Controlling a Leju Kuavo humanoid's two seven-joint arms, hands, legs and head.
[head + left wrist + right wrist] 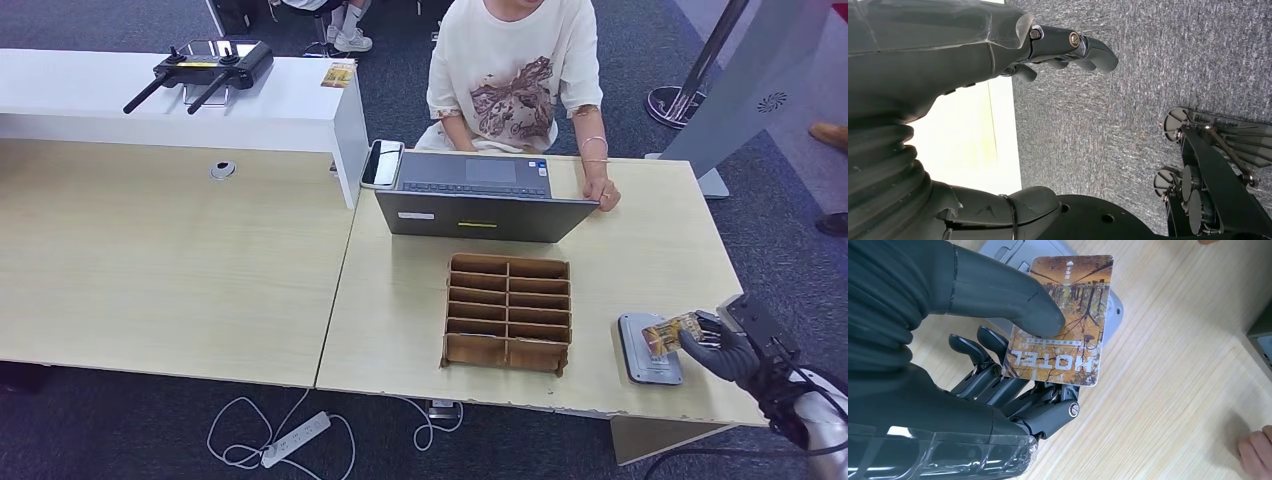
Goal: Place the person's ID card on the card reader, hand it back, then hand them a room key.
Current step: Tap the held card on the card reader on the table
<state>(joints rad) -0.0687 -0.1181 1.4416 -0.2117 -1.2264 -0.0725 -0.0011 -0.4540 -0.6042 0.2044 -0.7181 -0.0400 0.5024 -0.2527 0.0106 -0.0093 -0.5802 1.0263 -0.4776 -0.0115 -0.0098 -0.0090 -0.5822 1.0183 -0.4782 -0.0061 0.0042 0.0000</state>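
Card: HOTEL-printed card (1060, 322), pinched by the right hand (722, 343), over the grey card reader (648, 362) at the table's (400, 320) right front.
Step, judged: lower it onto the reader; keep the pinch firm, printed face up.
Right hand pose: thumb (1013, 305) on top, fingers (998, 380) beneath.
Left hand (1068, 47): hangs above carpet, fingers loosely apart, holding nothing.
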